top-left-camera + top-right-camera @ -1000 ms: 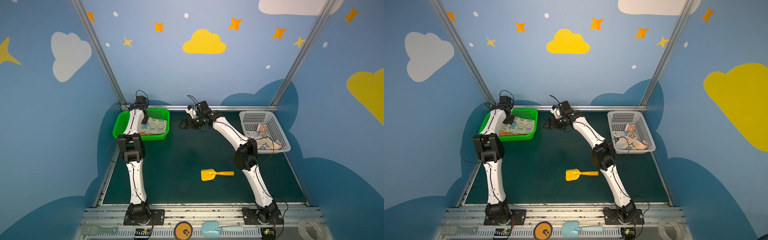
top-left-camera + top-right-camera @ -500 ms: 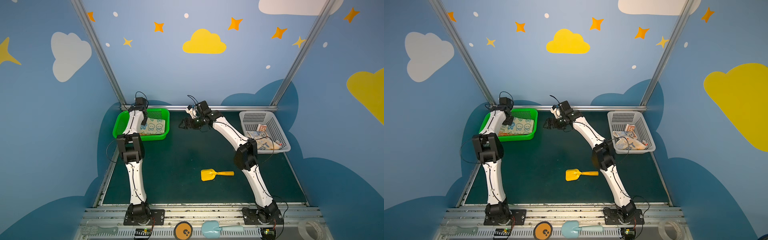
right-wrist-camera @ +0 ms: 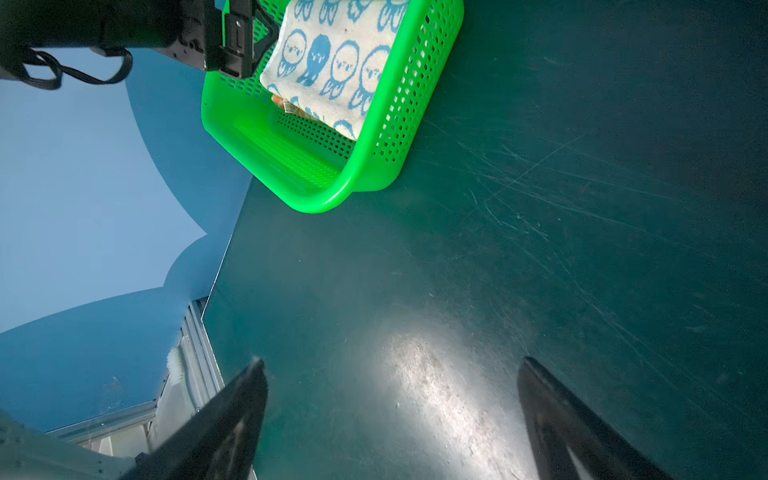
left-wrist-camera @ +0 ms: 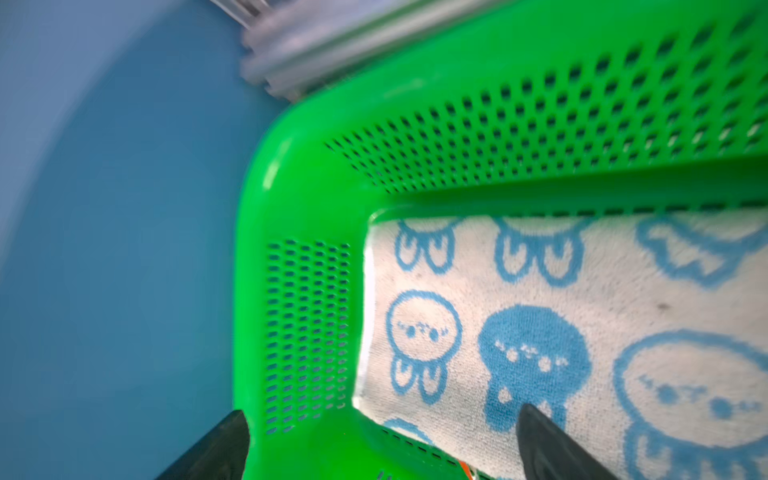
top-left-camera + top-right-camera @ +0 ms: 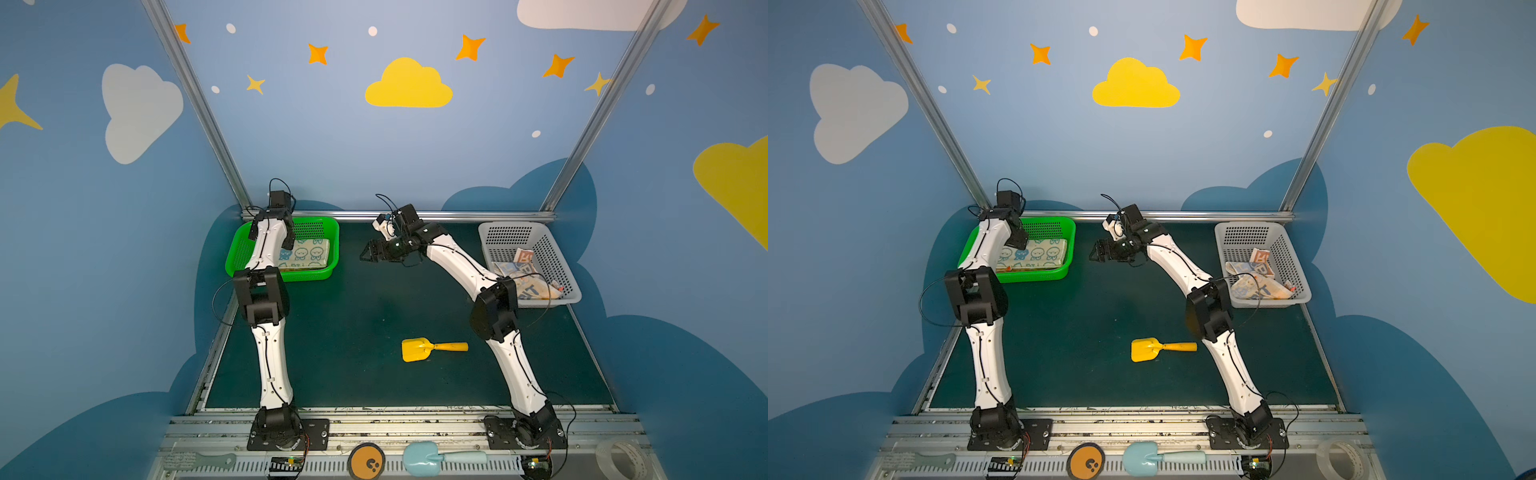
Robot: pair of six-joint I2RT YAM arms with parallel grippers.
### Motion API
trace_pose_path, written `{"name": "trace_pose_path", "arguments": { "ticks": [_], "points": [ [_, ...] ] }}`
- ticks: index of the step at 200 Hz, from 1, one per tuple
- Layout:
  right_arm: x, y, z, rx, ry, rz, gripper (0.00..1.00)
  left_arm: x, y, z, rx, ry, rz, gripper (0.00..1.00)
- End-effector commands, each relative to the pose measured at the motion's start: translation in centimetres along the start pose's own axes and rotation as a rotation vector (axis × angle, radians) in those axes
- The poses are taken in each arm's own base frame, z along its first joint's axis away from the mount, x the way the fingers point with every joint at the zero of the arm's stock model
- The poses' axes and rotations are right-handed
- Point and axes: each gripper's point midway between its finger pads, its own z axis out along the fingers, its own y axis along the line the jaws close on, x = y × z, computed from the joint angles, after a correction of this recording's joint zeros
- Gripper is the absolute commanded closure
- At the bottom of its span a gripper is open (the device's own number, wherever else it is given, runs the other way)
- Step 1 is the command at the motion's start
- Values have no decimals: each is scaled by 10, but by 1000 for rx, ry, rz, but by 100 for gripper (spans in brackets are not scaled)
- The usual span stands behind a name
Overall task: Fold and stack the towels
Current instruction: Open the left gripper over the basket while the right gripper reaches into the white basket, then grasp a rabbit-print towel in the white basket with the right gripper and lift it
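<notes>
A folded cream towel with blue cartoon faces [image 5: 308,253] [image 5: 1036,254] [image 4: 540,316] [image 3: 332,54] lies flat in the green basket [image 5: 286,276] [image 5: 1034,275] at the back left. An orange edge [image 3: 277,99] peeks out beneath it. My left gripper [image 4: 381,409] is open above the basket's corner, one finger outside the wall and the other over the towel, holding nothing. A crumpled lettered towel [image 5: 524,280] [image 5: 1255,284] sits in the grey basket [image 5: 509,233] [image 5: 1246,233]. My right gripper [image 5: 365,254] [image 5: 1094,254] [image 3: 392,360] hangs open over bare mat.
A yellow toy shovel [image 5: 432,348] [image 5: 1160,348] lies on the dark green mat near the front. On the front rail are a light blue scoop [image 5: 440,459], an orange disc [image 5: 365,461] and a tape roll [image 5: 619,459]. Blue walls close in three sides.
My left gripper has gone from shut to open over the green basket, and its arm has shifted slightly. The right arm has not moved.
</notes>
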Motion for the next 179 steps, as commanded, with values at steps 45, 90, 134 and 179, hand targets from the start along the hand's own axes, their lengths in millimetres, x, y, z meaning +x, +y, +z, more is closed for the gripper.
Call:
{"name": "trace_pose_path", "arguments": {
  "ticks": [45, 90, 134, 179],
  "points": [
    [-24, -67, -154, 253, -224, 65, 7, -82, -25, -214, 74, -458, -40, 1],
    [9, -180, -271, 629, -370, 349, 7, -97, -177, -328, 297, -763, 135, 1],
    [75, -274, -323, 857, -369, 597, 7, -76, -316, -398, 490, -892, 293, 1],
    [139, -340, -351, 1032, -223, 842, 7, -38, -408, -436, 692, -873, 392, 1]
  ]
}}
